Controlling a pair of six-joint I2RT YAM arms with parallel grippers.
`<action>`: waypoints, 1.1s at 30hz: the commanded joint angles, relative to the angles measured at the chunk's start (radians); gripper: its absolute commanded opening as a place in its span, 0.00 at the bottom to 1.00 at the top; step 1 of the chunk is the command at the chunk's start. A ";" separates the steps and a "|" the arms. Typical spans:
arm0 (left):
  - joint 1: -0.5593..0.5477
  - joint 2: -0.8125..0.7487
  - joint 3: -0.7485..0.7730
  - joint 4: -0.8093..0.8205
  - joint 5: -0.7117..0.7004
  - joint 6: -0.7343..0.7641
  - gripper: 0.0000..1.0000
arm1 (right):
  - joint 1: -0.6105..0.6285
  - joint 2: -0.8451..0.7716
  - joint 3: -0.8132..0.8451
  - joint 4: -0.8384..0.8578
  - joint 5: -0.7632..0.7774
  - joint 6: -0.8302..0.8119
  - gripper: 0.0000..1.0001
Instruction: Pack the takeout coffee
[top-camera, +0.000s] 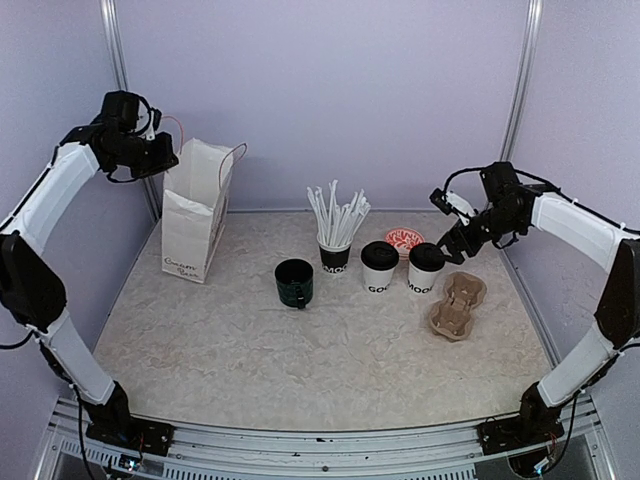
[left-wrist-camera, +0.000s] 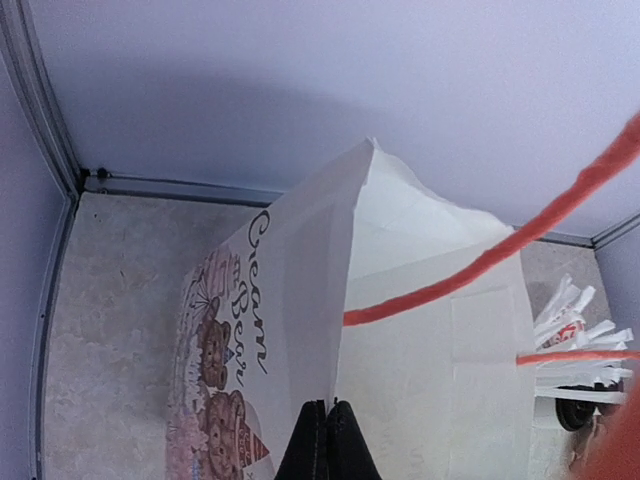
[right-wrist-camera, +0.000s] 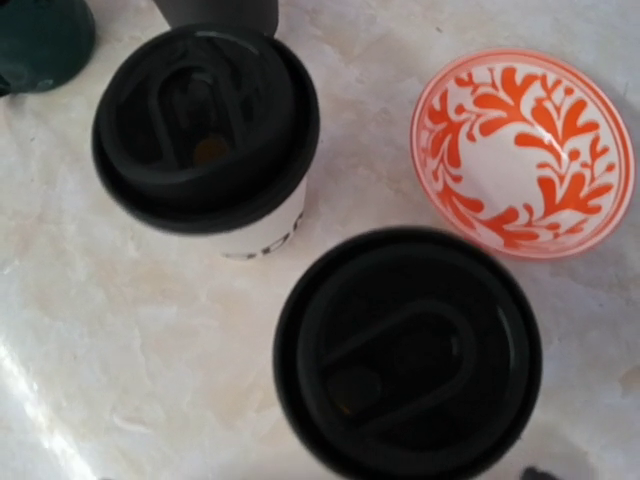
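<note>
The left gripper (left-wrist-camera: 328, 412) has its fingers pressed together on the top edge of the tall white paper bag (top-camera: 195, 225). The right gripper (top-camera: 448, 240) hangs just over the first white paper cup with a black lid (top-camera: 427, 270). Its fingers are apart. The second white paper cup (top-camera: 380, 268) stands just beside it, near the cup of straws. A grab might bump the second cup over, because the two are so close. A hard squeeze might pop the lid off.

Near lidded cup (right-wrist-camera: 408, 350) upright on marbled surface (right-wrist-camera: 120, 330). Second lidded cup (right-wrist-camera: 205, 125) beyond-left, close, not touching. Orange-patterned dish (right-wrist-camera: 522, 150) beyond-right. Dark green mug (right-wrist-camera: 45, 40) partly visible far left.
</note>
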 joint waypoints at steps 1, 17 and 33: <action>-0.032 -0.209 -0.017 -0.013 0.090 0.056 0.00 | -0.012 -0.084 -0.053 -0.030 0.032 -0.026 0.93; -0.392 -0.419 -0.126 -0.093 0.366 0.153 0.00 | -0.003 -0.172 -0.301 -0.073 -0.017 -0.254 0.51; -0.697 -0.210 -0.249 -0.127 0.454 0.286 0.00 | 0.040 -0.058 -0.366 -0.004 0.068 -0.296 0.19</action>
